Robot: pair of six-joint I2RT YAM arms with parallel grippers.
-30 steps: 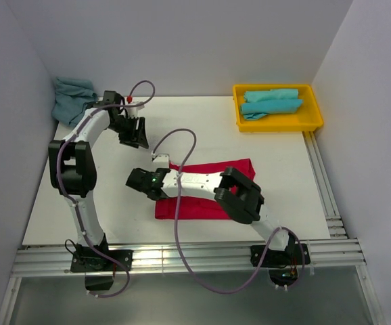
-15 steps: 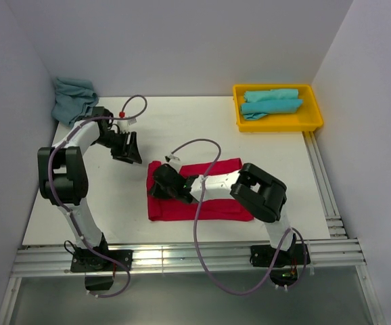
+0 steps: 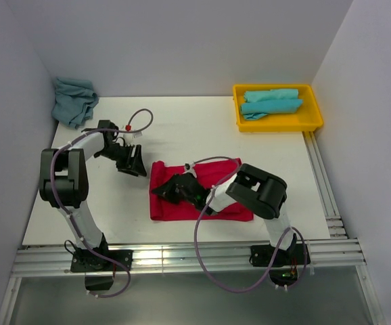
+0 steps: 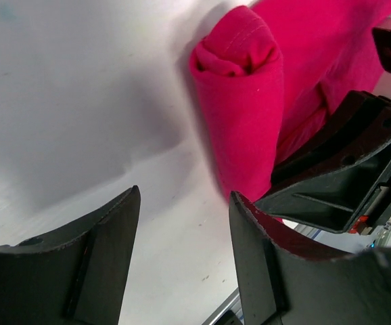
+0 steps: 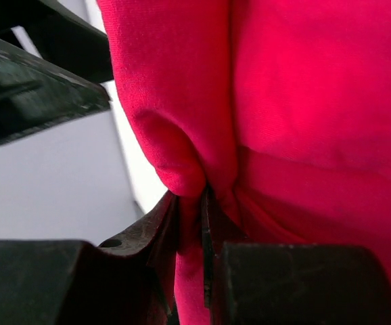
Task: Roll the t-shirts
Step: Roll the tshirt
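The red t-shirt [image 3: 182, 210] lies folded in a long strip on the white table, its left end rolled over. My right gripper [image 3: 163, 190] is shut on that rolled left end, and the cloth [image 5: 182, 122] bulges out above its jaws. My left gripper [image 3: 140, 162] is open and empty, just left of the roll's far end, which shows in the left wrist view [image 4: 239, 101]. Two rolled turquoise t-shirts [image 3: 271, 101] lie in the yellow tray [image 3: 314, 115]. Another turquoise t-shirt [image 3: 72, 99] lies crumpled at the back left corner.
The yellow tray stands at the back right. Aluminium rails [image 3: 320, 176] run along the table's right and near edges. Grey walls close the left, back and right sides.
My right gripper has turned almost in place, rolling the red shirt's left end over onto itself. My left gripper has swung from the back left down to the roll's far end.
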